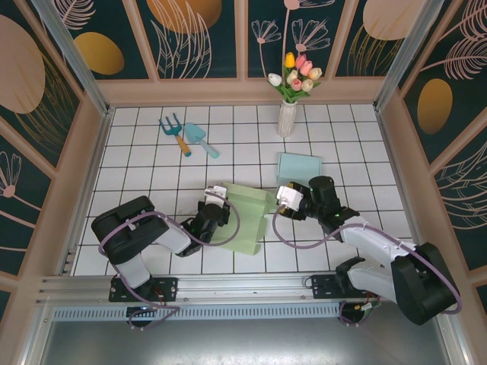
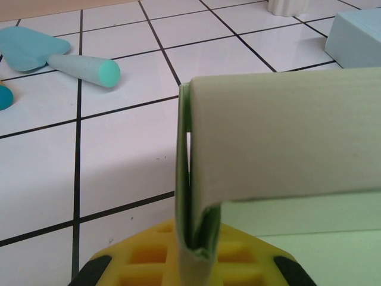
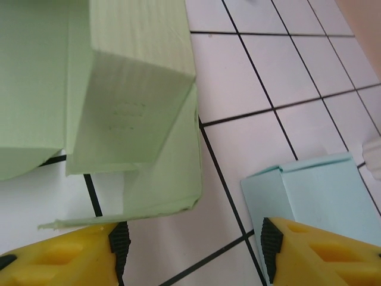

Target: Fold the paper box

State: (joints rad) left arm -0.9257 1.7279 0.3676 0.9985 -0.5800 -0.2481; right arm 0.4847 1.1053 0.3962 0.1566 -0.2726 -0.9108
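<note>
Two claws flank the green paper box [image 1: 247,220] on the desk [image 1: 152,152] in the top view: the left claw [image 1: 215,207] at its left edge, the right claw [image 1: 283,199] near its right corner. The left wrist view shows the left claw clamped on a folded wall of the box. In the right wrist view the right claw's jaws stand apart, just beside the box; a blue box [image 3: 321,196] lies to the right of it.

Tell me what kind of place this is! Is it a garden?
Probably a pretend garden booth, not a real one: flower-painted walls, a vase of tulips, and a small garden fork and trowel.
</note>
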